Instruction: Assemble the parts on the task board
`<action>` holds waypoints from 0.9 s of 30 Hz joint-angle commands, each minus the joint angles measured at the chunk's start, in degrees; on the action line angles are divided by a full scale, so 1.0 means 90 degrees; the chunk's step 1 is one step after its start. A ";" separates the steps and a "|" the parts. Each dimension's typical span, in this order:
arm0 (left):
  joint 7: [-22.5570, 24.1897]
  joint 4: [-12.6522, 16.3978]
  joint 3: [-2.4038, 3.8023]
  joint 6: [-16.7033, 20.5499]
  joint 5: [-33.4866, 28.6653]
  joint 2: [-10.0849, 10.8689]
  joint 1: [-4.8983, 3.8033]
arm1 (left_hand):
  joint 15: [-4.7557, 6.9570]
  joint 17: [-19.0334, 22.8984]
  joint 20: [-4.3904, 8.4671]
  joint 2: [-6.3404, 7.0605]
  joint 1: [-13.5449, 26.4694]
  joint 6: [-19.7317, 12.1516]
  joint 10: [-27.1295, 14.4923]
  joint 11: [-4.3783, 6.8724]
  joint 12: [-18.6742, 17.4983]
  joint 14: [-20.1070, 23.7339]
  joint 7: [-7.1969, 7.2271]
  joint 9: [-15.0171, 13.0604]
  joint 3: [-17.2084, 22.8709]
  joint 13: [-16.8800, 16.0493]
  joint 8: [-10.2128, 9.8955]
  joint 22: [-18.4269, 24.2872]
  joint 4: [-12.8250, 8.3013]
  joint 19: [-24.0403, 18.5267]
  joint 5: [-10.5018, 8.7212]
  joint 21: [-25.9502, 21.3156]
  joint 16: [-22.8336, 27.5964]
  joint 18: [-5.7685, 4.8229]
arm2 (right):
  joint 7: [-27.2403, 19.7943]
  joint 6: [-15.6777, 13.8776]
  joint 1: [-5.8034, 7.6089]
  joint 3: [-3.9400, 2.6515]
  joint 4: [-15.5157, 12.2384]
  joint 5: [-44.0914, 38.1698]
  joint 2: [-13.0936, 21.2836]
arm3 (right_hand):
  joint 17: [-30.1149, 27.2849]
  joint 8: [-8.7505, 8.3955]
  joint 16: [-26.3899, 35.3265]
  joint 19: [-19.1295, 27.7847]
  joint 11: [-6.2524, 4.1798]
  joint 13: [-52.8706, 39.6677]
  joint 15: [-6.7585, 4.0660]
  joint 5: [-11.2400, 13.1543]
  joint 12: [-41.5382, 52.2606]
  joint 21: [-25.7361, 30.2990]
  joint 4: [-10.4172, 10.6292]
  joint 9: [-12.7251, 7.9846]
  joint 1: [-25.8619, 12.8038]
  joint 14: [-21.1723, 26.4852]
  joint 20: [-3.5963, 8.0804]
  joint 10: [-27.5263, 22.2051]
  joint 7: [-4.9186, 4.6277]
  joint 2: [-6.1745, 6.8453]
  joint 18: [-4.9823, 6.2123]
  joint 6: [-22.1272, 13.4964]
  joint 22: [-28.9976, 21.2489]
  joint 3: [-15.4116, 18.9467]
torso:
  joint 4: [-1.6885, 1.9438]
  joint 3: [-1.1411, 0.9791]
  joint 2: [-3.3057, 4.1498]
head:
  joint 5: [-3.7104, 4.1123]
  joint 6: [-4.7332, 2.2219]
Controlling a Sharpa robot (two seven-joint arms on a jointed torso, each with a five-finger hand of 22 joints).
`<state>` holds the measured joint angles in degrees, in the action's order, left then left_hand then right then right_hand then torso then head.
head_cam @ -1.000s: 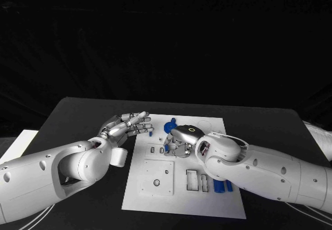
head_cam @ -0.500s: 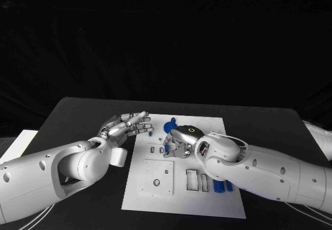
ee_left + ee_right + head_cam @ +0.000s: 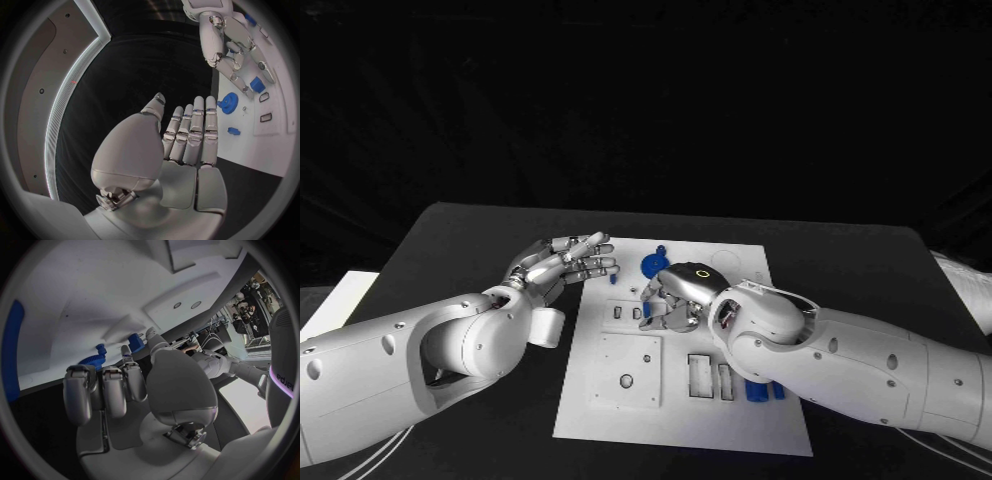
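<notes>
Keeping hands: left hand (image 3: 568, 259) flat, fingers apart, empty; right hand (image 3: 675, 297) curled over task board (image 3: 747, 420), whether it holds anything you cannot tell.
Advice: lower slowly near blue gear (image 3: 655, 265).

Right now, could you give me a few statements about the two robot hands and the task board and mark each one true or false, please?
1. The left robot hand holds a blue part. False: it holds nothing, its fingers extended, as the left wrist view shows.
2. The right robot hand is over the task board. True.
3. A blue gear lies on the board's far half. True.
4. The left robot hand presses on the board's centre. False: it is at the board's far left edge.
5. Blue parts lie on the board beside the right arm. True.
</notes>
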<state>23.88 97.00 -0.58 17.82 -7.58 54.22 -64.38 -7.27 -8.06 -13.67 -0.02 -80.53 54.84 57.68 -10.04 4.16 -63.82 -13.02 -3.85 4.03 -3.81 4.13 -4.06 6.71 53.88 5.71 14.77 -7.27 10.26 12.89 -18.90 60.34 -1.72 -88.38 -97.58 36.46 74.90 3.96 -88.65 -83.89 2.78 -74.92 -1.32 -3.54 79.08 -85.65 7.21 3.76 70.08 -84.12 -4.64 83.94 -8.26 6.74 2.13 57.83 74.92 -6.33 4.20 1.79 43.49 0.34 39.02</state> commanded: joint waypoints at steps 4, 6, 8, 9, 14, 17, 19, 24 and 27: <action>-0.0068 -0.0068 0.0004 -0.0202 0.0087 -0.0019 -0.0005 | 0.0216 -0.0239 0.0216 -0.0058 0.0045 0.0230 0.0417 0.0138 0.0112 -0.0678 0.0105 -0.0006 0.0030 -0.0028 0.0038 -0.0102 -0.0047 0.0512 -0.0004 0.0259 -0.0316 0.0040 | -0.0959 -0.1132 -0.0002 -0.0027 -0.0182 0.0351 0.0137 | 0.1365 -0.0014 0.0007 -0.0150 0.0062 -0.0895 0.0044 0.0001 -0.0049 0.0045 0.0084 0.0003 0.0101 -0.0580 -0.0041 0.0011 0.0005 0.0056 0.0015 -0.0048 0.0537 0.0022 | -0.0004 -0.0006 -0.0007 | -0.0002 -0.0027; -0.0105 -0.0108 0.0004 -0.0218 0.0146 -0.0026 -0.0005 | 0.0306 -0.0366 0.0307 -0.0061 0.0052 0.0308 0.0533 0.0201 0.0122 -0.0951 0.0151 -0.0007 0.0046 -0.0029 0.0045 -0.0152 -0.0051 0.0726 -0.0003 0.0385 -0.0469 0.0040 | -0.1247 -0.1174 0.0002 -0.0055 -0.0264 0.0530 0.0214 | 0.1346 -0.0017 0.0018 -0.0140 0.0088 -0.0863 0.0059 0.0036 -0.0091 0.0059 0.0213 0.0004 0.0165 -0.0575 -0.0057 -0.0019 -0.0012 0.0087 0.0019 -0.0111 0.0516 0.0100 | -0.0004 -0.0005 -0.0011 | 0.0006 -0.0041; -0.0177 -0.0188 0.0004 -0.0248 0.0270 -0.0045 -0.0005 | 0.0388 -0.0522 0.0396 -0.0074 0.0044 0.0400 0.0641 0.0263 0.0103 -0.1177 0.0207 -0.0005 0.0088 -0.0020 0.0044 -0.0205 -0.0060 0.0930 -0.0002 0.0516 -0.0616 0.0034 | -0.1653 -0.1166 0.0021 -0.0120 -0.0431 0.0783 0.0390 | 0.1342 -0.0038 0.0023 -0.0125 0.0106 -0.0784 0.0080 0.0031 -0.0207 0.0076 0.0338 -0.0004 0.0222 -0.0573 -0.0071 -0.0090 -0.0046 0.0084 0.0025 -0.0212 0.0488 0.0191 | 0.0001 -0.0013 -0.0021 | 0.0004 -0.0040; -0.0217 -0.0228 0.0003 -0.0258 0.0331 -0.0055 -0.0005 | 0.0421 -0.0592 0.0432 -0.0073 0.0040 0.0431 0.0685 0.0284 0.0097 -0.1284 0.0223 -0.0004 0.0103 -0.0018 0.0042 -0.0228 -0.0065 0.1011 -0.0002 0.0570 -0.0687 0.0038 | -0.1809 -0.1135 0.0049 -0.0141 -0.0496 0.0914 0.0477 | 0.1327 -0.0037 0.0031 -0.0117 0.0110 -0.0773 0.0084 0.0020 -0.0222 0.0085 0.0357 -0.0003 0.0240 -0.0569 -0.0075 -0.0100 -0.0049 0.0080 0.0028 -0.0224 0.0473 0.0210 | -0.0003 -0.0016 -0.0018 | 0.0000 -0.0050; -0.0712 -0.0431 0.0004 -0.0217 0.0820 -0.0111 -0.0008 | 0.0776 -0.1501 0.0798 -0.0050 0.0151 0.0673 0.1349 0.0545 0.0226 -0.2388 0.0451 -0.0019 0.0194 -0.0124 0.0047 -0.0616 0.0034 0.2010 0.0017 0.1362 -0.1879 0.0003 | -0.2420 -0.0710 0.0309 -0.0198 -0.0798 0.1870 0.1040 | 0.1190 0.0001 0.0109 -0.0039 0.0105 -0.0696 0.0084 -0.0102 -0.0329 0.0170 0.0395 0.0015 0.0424 -0.0533 -0.0083 -0.0169 -0.0040 0.0001 0.0063 -0.0182 0.0314 0.0275 | -0.0039 -0.0040 -0.0069 | -0.0011 -0.0058; -0.1196 -0.0503 0.0004 -0.0186 0.1229 -0.0125 -0.0020 | 0.0916 -0.4516 0.0963 0.0075 0.0239 0.0697 0.1894 0.0732 0.0531 -0.2564 0.0536 -0.0040 0.0189 -0.0378 0.0028 -0.0941 0.0101 0.2443 0.0001 0.1937 -0.5080 0.0000 | -0.2566 -0.0406 0.0503 -0.0207 -0.0910 0.2614 0.1377 | 0.1102 0.0026 0.0162 0.0013 0.0089 -0.0648 0.0070 -0.0176 -0.0395 0.0231 0.0367 0.0025 0.0543 -0.0509 -0.0074 -0.0208 -0.0023 -0.0061 0.0087 -0.0124 0.0203 0.0287 | -0.0050 -0.0057 -0.0099 | -0.0024 -0.0031; -0.1714 -0.0552 0.0005 -0.0208 0.1601 -0.0142 -0.0062 | 0.0986 -0.6469 0.1065 0.0119 0.0345 0.0738 0.2179 0.0905 0.0953 -0.2675 0.0619 -0.0071 0.0148 -0.0714 0.0100 -0.1770 0.0178 0.2798 0.0013 0.2837 -0.6974 -0.0075 | -0.2631 -0.0265 0.0639 -0.0211 -0.0966 0.3241 0.1631 | 0.0981 0.0037 0.0233 0.0070 0.0080 -0.0601 0.0061 -0.0201 -0.0462 0.0297 0.0354 0.0029 0.0592 -0.0478 -0.0066 -0.0245 -0.0013 -0.0096 0.0113 -0.0096 0.0082 0.0301 | -0.0067 -0.0070 -0.0129 | -0.0021 -0.0007; -0.3685 -0.0786 0.0005 -0.0975 0.3203 -0.0294 -0.0388 | 0.1196 -0.8683 0.1161 0.0029 0.0871 0.0683 0.1725 0.0990 0.3284 -0.2797 0.0792 -0.0334 -0.0114 -0.2692 0.0644 -0.5494 0.0723 0.3238 0.0033 0.5923 -0.8901 -0.0548 | -0.2760 -0.0248 0.0985 -0.0214 -0.0829 0.4703 0.2213 | 0.0913 0.0035 0.0283 0.0107 0.0068 -0.0559 0.0044 -0.0323 -0.0511 0.0355 0.0313 0.0027 0.0686 -0.0462 -0.0048 -0.0270 -0.0003 -0.0168 0.0130 -0.0081 -0.0010 0.0340 | -0.0096 -0.0093 -0.0201 | -0.0053 0.0041; -0.4663 -0.0885 0.0004 -0.1471 0.4070 -0.0414 -0.0575 | 0.1096 -0.8870 0.1177 0.0019 0.1119 0.0544 0.1326 0.0920 0.3856 -0.2842 0.0764 -0.0429 -0.0297 -0.3196 0.0849 -0.5859 0.1044 0.3206 -0.0012 0.6204 -0.9027 -0.0551 | -0.2797 -0.0307 0.1091 -0.0214 -0.0650 0.5156 0.2403 | 0.0908 0.0029 0.0291 0.0105 0.0064 -0.0548 0.0040 -0.0443 -0.0518 0.0366 0.0298 0.0025 0.0712 -0.0464 -0.0041 -0.0271 -0.0003 -0.0201 0.0131 -0.0083 -0.0020 0.0370 | -0.0120 -0.0119 -0.0238 | -0.0081 0.0085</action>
<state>-2.62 89.25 -0.52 12.21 15.40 50.86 -69.29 3.00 -74.95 -3.07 0.14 -70.65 59.89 69.95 -1.70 38.37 -83.93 -6.17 -7.64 1.47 -32.10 11.66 -56.27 15.76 82.91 5.92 70.22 -88.35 5.78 -9.54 -23.17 70.15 -3.70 -94.55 -62.01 58.00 74.94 3.96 -86.21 -83.27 3.50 -74.93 -0.92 -7.46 74.71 -82.59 9.86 3.93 75.87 -84.12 -5.03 81.78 -8.19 4.98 2.13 56.69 74.78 -3.30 3.35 0.94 41.79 -0.21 39.50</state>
